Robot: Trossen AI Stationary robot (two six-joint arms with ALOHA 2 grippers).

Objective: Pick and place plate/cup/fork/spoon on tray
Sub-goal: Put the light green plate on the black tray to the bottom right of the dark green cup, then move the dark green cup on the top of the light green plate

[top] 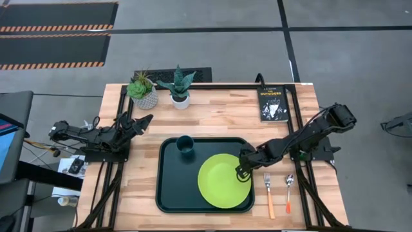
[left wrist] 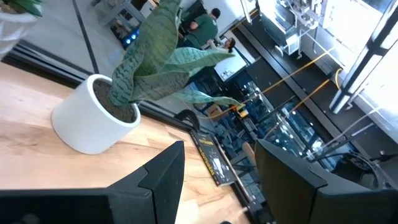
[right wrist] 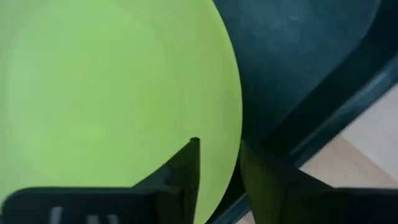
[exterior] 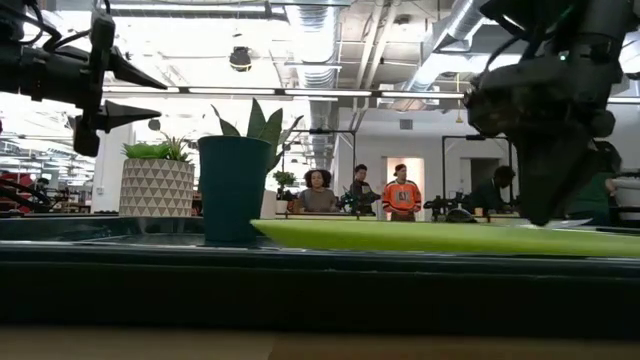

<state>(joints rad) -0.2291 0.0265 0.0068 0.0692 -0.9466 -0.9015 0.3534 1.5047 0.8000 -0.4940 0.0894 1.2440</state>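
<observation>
High view: my right gripper [top: 243,173] is over the right edge of the plate [top: 222,181], which lies in the right half of the tray [top: 168,193], its right edge against the tray's right rim. The cup [top: 185,145] stands upright in the tray's far part, apart from the plate. The fork [top: 268,195] and the spoon [top: 288,191] lie side by side on the table [top: 135,187], just right of the tray, fork nearer it, the two not touching. My left gripper [top: 143,120] waits over the table's left part, clear of the tray, pointing toward two potted plants [top: 143,90] at the far edge. A black book [top: 272,104] lies at the far right.

Low view: the plate [exterior: 450,236] sits in the tray. The cup [exterior: 234,188] stands left of it. My right gripper [exterior: 545,190] comes down at the plate's right end. My left gripper [exterior: 135,95] hangs high at left, fingers parted, empty. People stand in the room behind.

Left wrist view: my left fingers [left wrist: 163,174] are spread with nothing between them; a white pot [left wrist: 93,118] holding a leafy plant is ahead.

Right wrist view: my right fingers [right wrist: 186,171] straddle the plate's [right wrist: 112,93] rim, one over its green face, one outside above the tray [right wrist: 298,68]. They stand a narrow gap apart; I cannot tell whether they grip the rim.
</observation>
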